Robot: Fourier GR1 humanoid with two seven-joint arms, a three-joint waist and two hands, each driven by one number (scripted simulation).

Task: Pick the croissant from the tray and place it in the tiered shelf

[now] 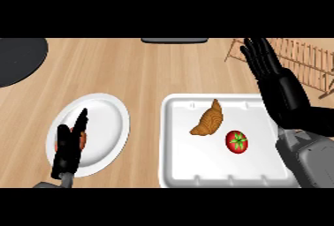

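Right hand (pixel 277 77) hangs with fingers straight and spread, holding nothing. The croissant (pixel 209 119) lies down-left of it on the white tray (pixel 179 176), long axis near upright, slightly slanted. Left hand (pixel 68 141), fingers straight, sits much farther away.

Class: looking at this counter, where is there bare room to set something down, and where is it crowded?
Bare wood lies between the white round plate and the white rectangular tray, and beyond both. The tray's near part is bare; the rest holds the brown croissant and red tomato, beside the right hand.
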